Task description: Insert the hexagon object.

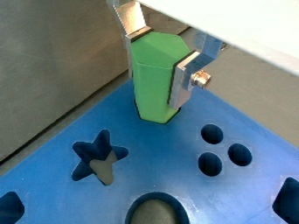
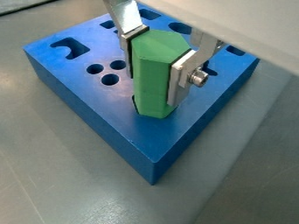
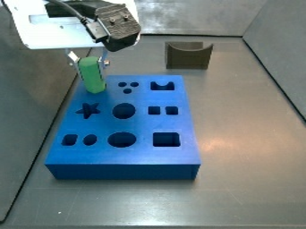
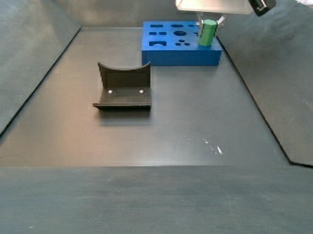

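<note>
Green peg (image 2: 153,74) stood upright, clamped between the gripper (image 2: 156,54) fingers, its foot at a corner of the blue block (image 2: 87,101); the dark rim of the hexagon hole showed around it, but a twisted or offset peg would likely jam on the surface

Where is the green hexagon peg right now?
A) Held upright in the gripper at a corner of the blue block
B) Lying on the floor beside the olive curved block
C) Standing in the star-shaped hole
A: the gripper clamps the green hexagon peg upright at the blue block's corner.
</note>
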